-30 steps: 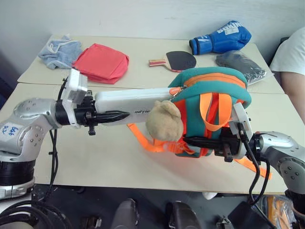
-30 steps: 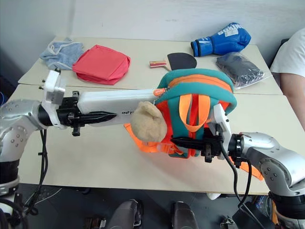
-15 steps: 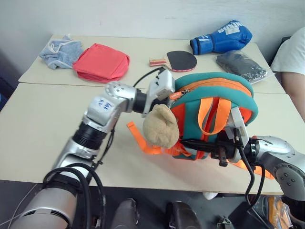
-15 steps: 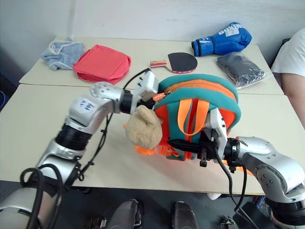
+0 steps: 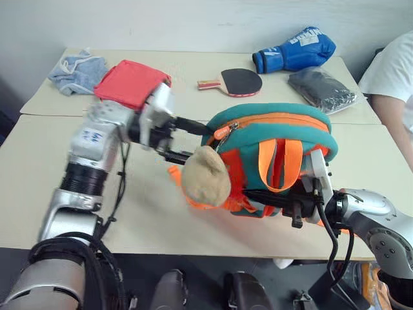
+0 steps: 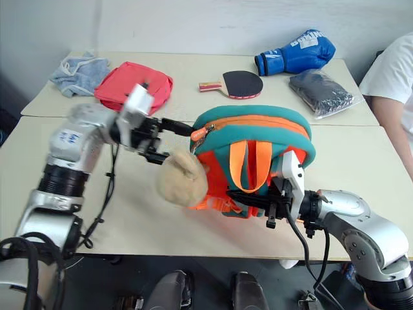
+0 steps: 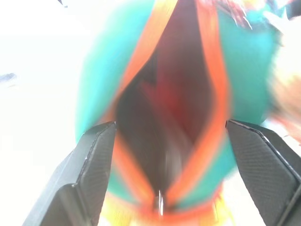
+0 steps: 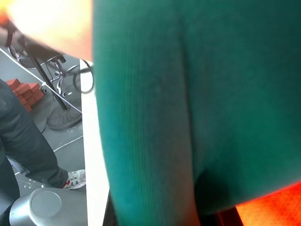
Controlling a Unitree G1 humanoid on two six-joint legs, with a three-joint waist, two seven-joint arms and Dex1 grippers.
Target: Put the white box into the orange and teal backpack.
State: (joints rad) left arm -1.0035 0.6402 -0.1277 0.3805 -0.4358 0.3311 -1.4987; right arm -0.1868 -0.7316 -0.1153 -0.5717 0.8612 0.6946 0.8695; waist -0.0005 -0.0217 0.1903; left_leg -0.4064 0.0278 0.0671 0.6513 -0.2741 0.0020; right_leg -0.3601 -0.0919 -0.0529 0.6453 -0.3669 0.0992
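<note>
The orange and teal backpack [image 5: 284, 139] stands upright on the near table, its tan plush ball [image 5: 205, 175] hanging at its left side. My left gripper [image 5: 197, 141] hovers just left of the zip mouth, fingers open and empty. In the left wrist view the left gripper [image 7: 169, 126] faces the backpack's gaping opening [image 7: 178, 94], with a dark red interior. The white box is hidden. My right gripper [image 5: 274, 199] is shut on the backpack's lower front, holding it up.
On the far table lie a red-pink pouch [image 5: 132, 82], a blue-grey cloth [image 5: 77, 66], a table-tennis paddle [image 5: 235, 82], a blue boxing glove [image 5: 293, 50] and a dark bag [image 5: 322, 90]. A person's white sleeve [image 5: 393, 71] is at the right edge.
The white box, held sticking out of the backpack a second ago, has gone out of sight inside. My left gripper pushed in, then drew back to the left and opened.
</note>
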